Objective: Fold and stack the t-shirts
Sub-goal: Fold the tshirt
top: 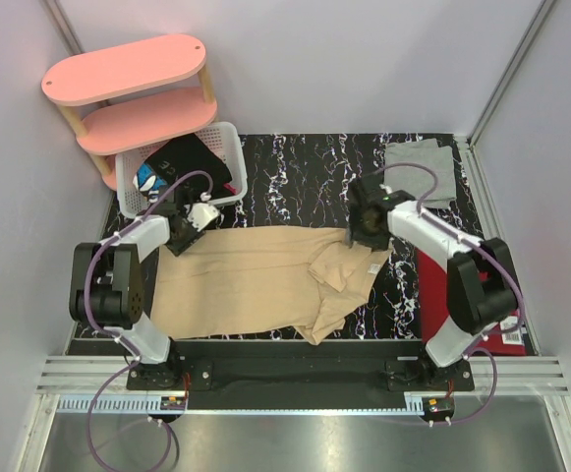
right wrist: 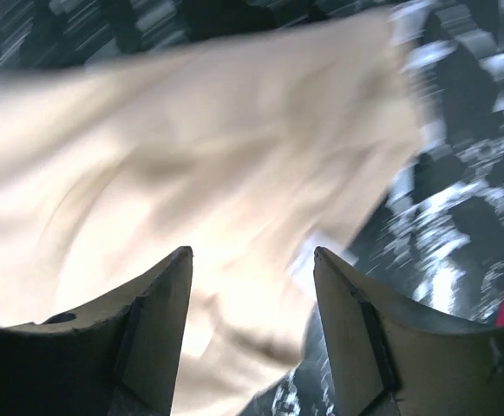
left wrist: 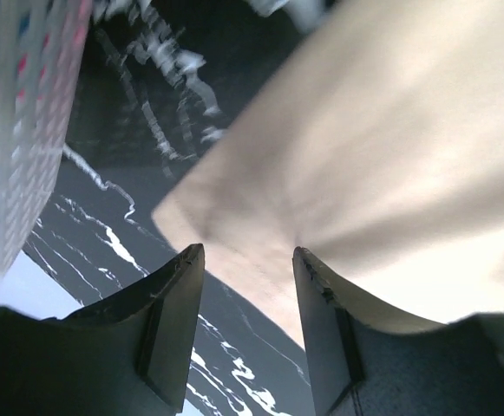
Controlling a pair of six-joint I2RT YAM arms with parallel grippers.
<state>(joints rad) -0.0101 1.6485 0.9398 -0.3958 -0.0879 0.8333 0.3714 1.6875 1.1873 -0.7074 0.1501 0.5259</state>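
The large tan-beige t-shirt (top: 256,280) lies spread across the black marbled table (top: 295,167), its right part bunched in folds. The folded light grey t-shirt (top: 421,169) lies at the far right. My left gripper (top: 189,228) is open just above the tan shirt's far left corner (left wrist: 182,212), jaws apart with nothing between them. My right gripper (top: 364,231) is open over the shirt's far right end (right wrist: 234,173), holding nothing. The right wrist view is blurred.
A white basket (top: 228,138) with dark clothes stands at the far left, also at the left edge of the left wrist view (left wrist: 17,130). A pink two-tier shelf (top: 128,74) stands behind it. The red folder (top: 442,295) lies at the right, under my right arm.
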